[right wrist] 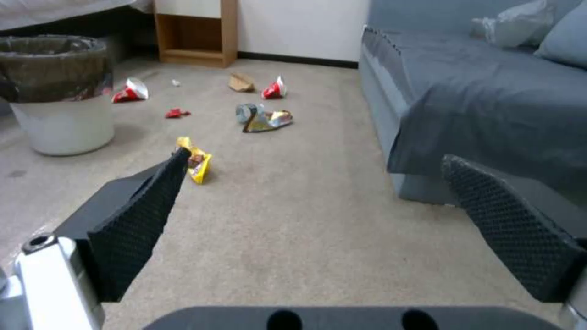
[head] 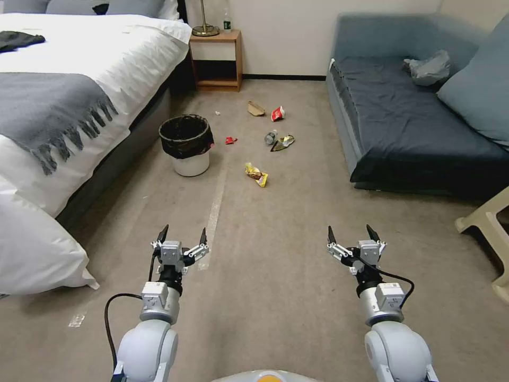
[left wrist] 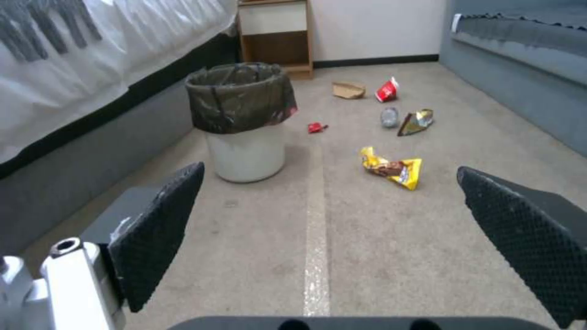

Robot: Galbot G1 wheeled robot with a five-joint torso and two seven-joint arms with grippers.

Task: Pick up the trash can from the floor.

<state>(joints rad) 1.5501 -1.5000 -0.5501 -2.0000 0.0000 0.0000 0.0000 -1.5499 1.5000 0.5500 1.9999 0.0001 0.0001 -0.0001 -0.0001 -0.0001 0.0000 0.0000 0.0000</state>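
trash can (head: pixel 186 144) on floor (head: pixel 275 276) beside bed (head: pixel 79 95), left of tape strip (head: pixel 214 209). Litter scattered right of it. Sofa (head: pixel 413 122) far right, nightstand (head: pixel 216 59) behind.

trash can (right wrist: pixel 58 98) clipped by frame edge in right wrist view; inside hidden by liner in both wrist views. Bed (head: pixel 63 106), sofa (head: pixel 419 122), beige chair (head: pixel 490 233) all cropped. Small white scrap (head: pixel 217 113) on floor (head: pixel 275 276): too small to ID.

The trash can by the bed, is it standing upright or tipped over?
Upright. The trash can stands on its base on the floor, with the bag-lined rim facing up, beside the bed.
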